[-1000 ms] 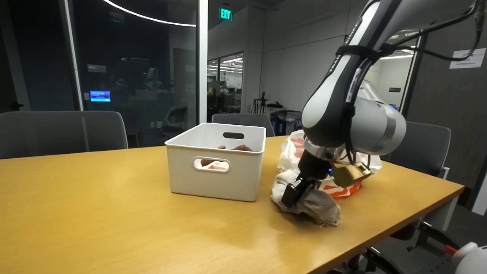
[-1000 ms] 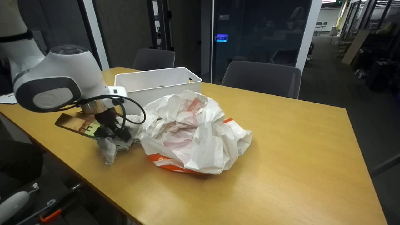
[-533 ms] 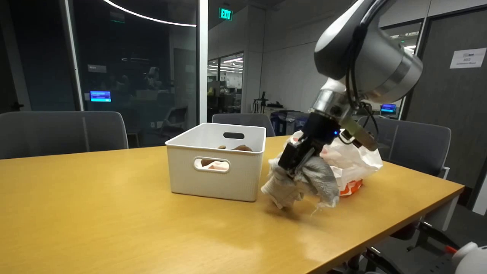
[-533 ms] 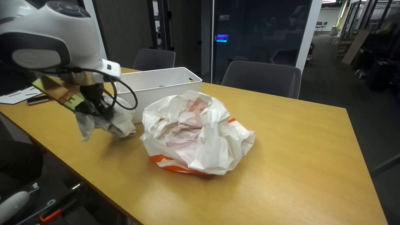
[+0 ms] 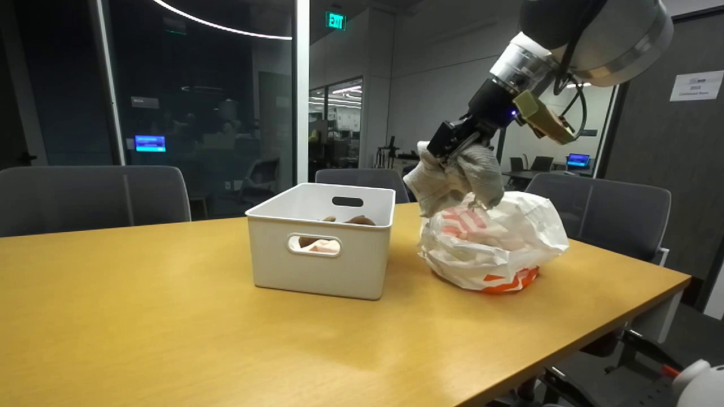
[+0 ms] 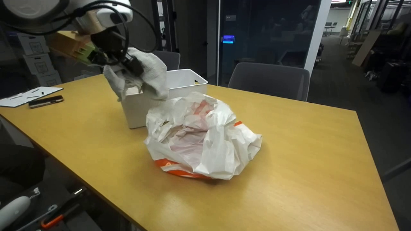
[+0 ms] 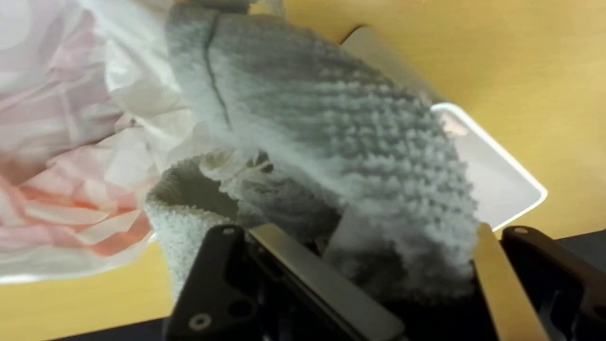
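My gripper (image 5: 451,148) is shut on a crumpled greyish-white towel (image 5: 438,186), which hangs from it in the air. In the wrist view the folds of the towel (image 7: 331,104) bulge up between the fingers (image 7: 326,284) and hide the tips. A white plastic bin (image 5: 319,274) stands on the table just beside the raised towel; brown items (image 5: 360,220) show inside it, and something pale shows through its handle slot. Below the towel rests a crumpled white bag (image 6: 205,144) with orange print, its mouth partly spread.
The wooden table (image 5: 141,316) carries bin and bag. On it, in an exterior view, lie a white sheet (image 6: 29,96) and a dark flat object (image 6: 46,101). Grey chairs (image 6: 269,81) stand along the far side.
The gripper has lifted the towel off the table and up, to above the bin's rim height. The bag shifted slightly early on; the bin stays put.
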Controlling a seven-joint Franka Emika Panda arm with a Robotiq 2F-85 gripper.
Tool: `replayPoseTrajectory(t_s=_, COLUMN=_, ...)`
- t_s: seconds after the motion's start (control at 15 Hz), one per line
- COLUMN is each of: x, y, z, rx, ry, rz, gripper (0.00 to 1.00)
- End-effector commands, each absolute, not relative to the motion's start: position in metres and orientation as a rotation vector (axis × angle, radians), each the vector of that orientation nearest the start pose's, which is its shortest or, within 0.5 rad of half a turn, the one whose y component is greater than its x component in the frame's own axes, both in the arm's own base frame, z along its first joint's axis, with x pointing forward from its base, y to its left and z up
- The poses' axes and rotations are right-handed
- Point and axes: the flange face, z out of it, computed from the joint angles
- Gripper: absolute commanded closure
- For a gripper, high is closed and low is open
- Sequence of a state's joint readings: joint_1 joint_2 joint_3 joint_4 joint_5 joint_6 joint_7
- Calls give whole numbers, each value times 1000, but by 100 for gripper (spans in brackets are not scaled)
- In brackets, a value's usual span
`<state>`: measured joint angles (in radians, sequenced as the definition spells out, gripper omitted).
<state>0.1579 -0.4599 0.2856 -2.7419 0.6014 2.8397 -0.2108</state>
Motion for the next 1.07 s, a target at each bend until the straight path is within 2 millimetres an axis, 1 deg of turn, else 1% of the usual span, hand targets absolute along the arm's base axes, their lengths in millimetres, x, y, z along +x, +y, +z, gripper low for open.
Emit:
replayPoseTrajectory(t_s=0.0, x=382, y=119, z=437, rx=-2860, ry=-38, rz=-938, gripper=97)
replayPoseTrajectory(t_s=0.07, x=385, y=112, z=439, rx=-2894, ry=23, rz=-958, gripper=97)
replayPoseTrajectory(t_s=0.2, x=387, y=100, z=437, rx=-2968, ry=164, rz=-950, gripper=97)
replayPoseTrajectory(t_s=0.27, x=387, y=100, z=434, rx=-3005, ry=232, rz=-929, gripper=97)
replayPoseTrajectory(t_s=0.4, x=385, y=97, z=417, rx=-3066, ry=327, rz=-805, gripper=97)
replayPoseTrajectory(t_s=0.53, x=384, y=95, z=398, rx=-3114, ry=381, rz=-679, gripper=97)
replayPoseTrajectory(t_s=0.67, x=386, y=90, z=377, rx=-3150, ry=390, rz=-599, gripper=97)
replayPoseTrajectory(t_s=0.73, x=389, y=86, z=367, rx=-3183, ry=380, rz=-608, gripper=97)
replayPoseTrajectory(t_s=1.0, x=395, y=65, z=322, rx=-3252, ry=365, rz=-473, gripper=97)
